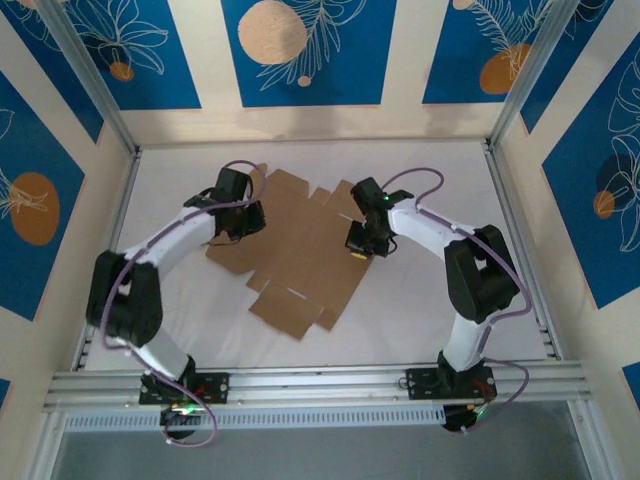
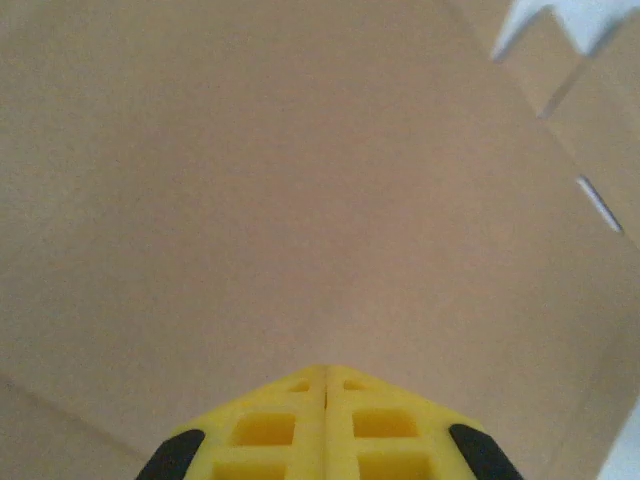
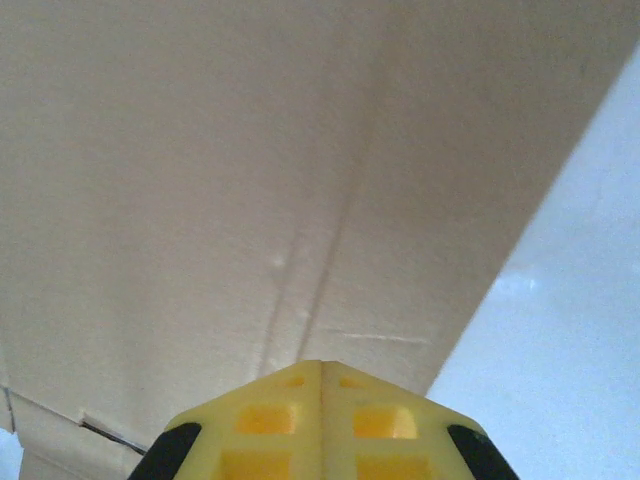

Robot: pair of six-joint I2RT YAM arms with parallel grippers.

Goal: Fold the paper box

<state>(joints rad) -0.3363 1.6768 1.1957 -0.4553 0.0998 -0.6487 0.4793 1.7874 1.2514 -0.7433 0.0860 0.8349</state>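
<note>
The paper box (image 1: 300,250) lies flat and unfolded as a brown multi-panel cardboard sheet in the middle of the white table. My left gripper (image 1: 244,222) points down onto the sheet's left part. In the left wrist view its yellow fingers (image 2: 327,372) are shut tip to tip with nothing between them, just over plain cardboard (image 2: 300,180). My right gripper (image 1: 360,244) hangs over the sheet's right edge. It is also shut and empty (image 3: 322,366), above a crease line in the cardboard (image 3: 200,150), with the sheet's edge just to its right.
Bare white table (image 1: 440,180) surrounds the sheet on all sides. Aluminium rails border it left (image 1: 110,230), right (image 1: 515,230) and front (image 1: 320,385). Blue patterned walls close in the back and sides. A slit (image 2: 598,203) and a notch cut the cardboard at the upper right of the left wrist view.
</note>
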